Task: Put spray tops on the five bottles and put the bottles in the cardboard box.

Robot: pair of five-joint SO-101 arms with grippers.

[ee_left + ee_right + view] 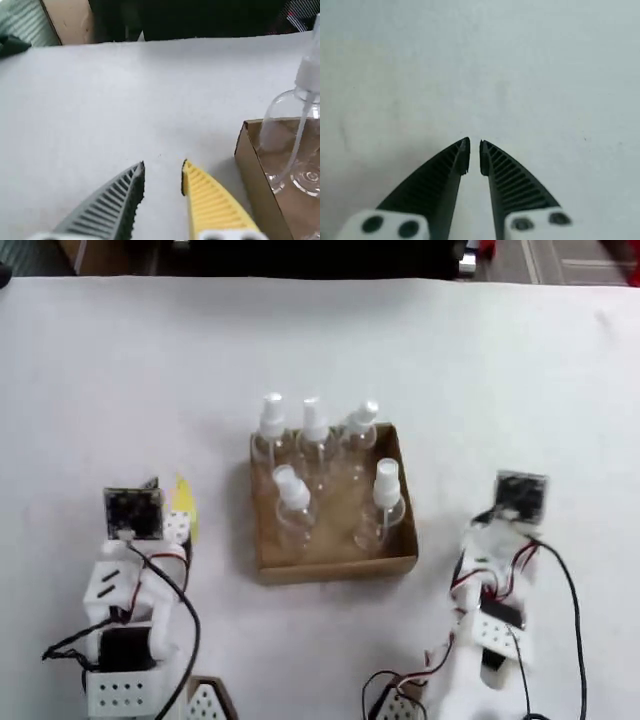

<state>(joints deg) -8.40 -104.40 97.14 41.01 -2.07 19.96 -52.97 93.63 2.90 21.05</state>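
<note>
The cardboard box (335,566) sits at the table's middle with several clear bottles standing in it, each with a white spray top, such as one in the front row (295,508) and one at the back (313,435). My left gripper (163,172) rests to the left of the box, its grey and yellow fingers open with nothing between them; the yellow finger (184,505) points up the table. The box's corner (250,155) and a bottle (292,125) lie to its side. My right gripper (474,155) hovers over bare table right of the box, shut and empty.
The white tabletop (120,370) stretches wide around the box. The right arm (492,610) and its cables sit near the front edge, the left arm's base (125,640) at the front left. Dark room and a brown panel (70,20) lie beyond the far edge.
</note>
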